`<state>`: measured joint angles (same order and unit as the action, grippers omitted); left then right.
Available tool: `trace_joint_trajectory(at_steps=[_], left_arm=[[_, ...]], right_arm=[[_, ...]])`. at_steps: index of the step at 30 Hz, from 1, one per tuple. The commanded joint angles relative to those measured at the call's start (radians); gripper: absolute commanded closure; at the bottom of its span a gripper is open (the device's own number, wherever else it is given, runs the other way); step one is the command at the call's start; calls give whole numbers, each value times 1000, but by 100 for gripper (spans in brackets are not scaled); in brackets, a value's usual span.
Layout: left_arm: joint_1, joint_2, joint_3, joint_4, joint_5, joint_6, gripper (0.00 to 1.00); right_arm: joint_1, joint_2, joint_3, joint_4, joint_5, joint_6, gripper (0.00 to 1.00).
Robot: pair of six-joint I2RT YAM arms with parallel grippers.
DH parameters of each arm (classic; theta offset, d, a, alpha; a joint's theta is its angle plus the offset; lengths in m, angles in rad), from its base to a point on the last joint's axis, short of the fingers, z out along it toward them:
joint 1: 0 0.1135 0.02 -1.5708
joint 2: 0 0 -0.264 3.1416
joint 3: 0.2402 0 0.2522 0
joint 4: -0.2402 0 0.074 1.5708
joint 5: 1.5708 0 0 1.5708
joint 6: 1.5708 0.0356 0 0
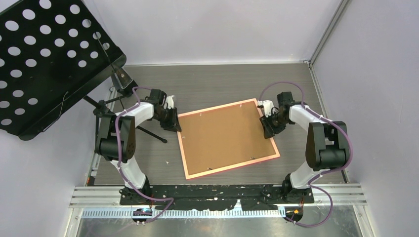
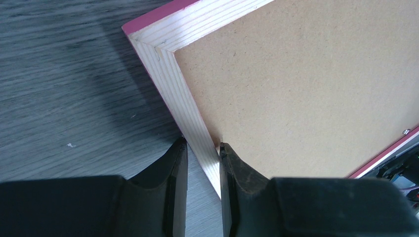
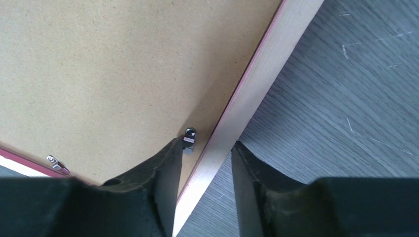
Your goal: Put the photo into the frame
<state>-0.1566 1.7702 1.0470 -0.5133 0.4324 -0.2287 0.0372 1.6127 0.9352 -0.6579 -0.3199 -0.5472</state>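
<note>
The frame [image 1: 227,138] is seen lying face down in the middle of the grey wood-grain table [image 1: 217,84]. Its brown board back [image 2: 306,89] is turned up, and the whole rectangle is skewed slightly anticlockwise in the overhead view.

Over at the frame's ten o'clock, just short of the far-left corner, the left gripper [image 2: 201,148] is set down on the left rail. From the wrist, the pale wooden rail is caught between the two black fingers [image 2: 173,187], one against the outer edge and one on the board side. The jaws are drawn in narrow and the rail is pinched between them. The mitred corner joint is seen just ahead of the fingertips, at twelve o'clock in that view.

At the frame's three o'clock, about midway along that side, the right gripper [image 3: 203,144] is placed astride the right rail. Here the jaws are held about halfway apart: the outer finger is close to or just touching the rail, while a gap is left between the inner finger [image 3: 158,182] and the pink edge, so nothing is gripped. A small dark clip [image 3: 188,138] is seen in that gap, just beside the inner fingertip. A second, silver clip [image 3: 57,163] is spotted at eight o'clock on the board.

A black perforated music stand [image 1: 44,59] is seen at ten o'clock, beyond the table's left edge.
</note>
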Motion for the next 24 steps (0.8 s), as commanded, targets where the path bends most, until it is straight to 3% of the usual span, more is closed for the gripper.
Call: trace_joint_trajectory(at_steps=[1,18,24], left_arm=[[-2,28,11,13,4,19,76],[-2,31,13,12,11,22,77],[-2,31,14,12,13,23,78]], right_arm=[[-2,6,22,21,8,-15,58],[-3,-25,34,59,24,-11,77],[-3,-58,15,80,32,-20,80]])
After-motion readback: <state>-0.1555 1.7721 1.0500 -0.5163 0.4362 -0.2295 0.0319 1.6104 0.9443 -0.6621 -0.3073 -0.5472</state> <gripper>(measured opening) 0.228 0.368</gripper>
